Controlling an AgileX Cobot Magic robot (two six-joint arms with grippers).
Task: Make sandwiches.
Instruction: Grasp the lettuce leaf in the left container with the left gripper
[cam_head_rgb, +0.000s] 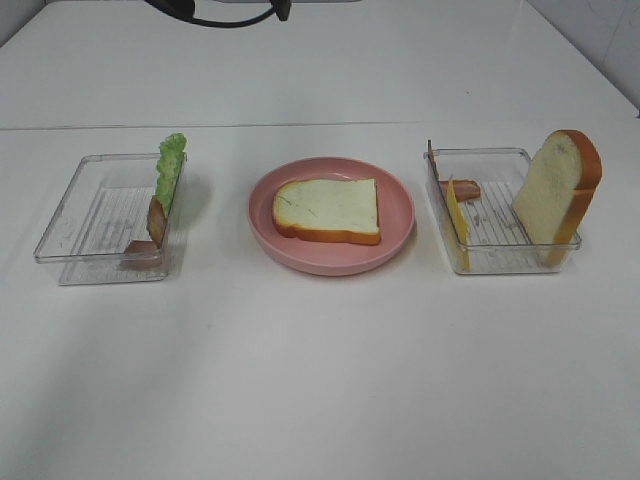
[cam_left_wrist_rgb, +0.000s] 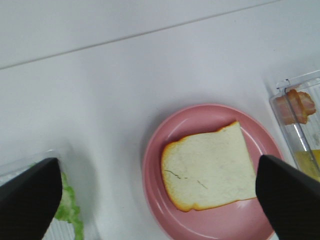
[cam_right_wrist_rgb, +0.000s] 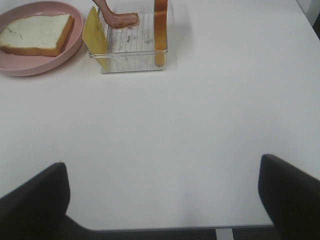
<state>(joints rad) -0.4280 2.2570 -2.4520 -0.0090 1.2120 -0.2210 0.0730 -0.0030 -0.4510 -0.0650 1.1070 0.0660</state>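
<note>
left wrist: bread slice (cam_left_wrist_rgb: 207, 167) lies beneath the left gripper (cam_left_wrist_rgb: 157, 165), its jaws spread wide, untouched.

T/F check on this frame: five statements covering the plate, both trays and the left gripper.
1. One bread slice lies flat on the plate. True.
2. The lettuce is on the plate. False: it leans against a wall of the left tray.
3. The cheese stands in the right tray. True.
4. The left gripper holds bread. False: it is open and empty.
5. The second bread slice lies flat. False: it stands upright in the right tray.
</note>
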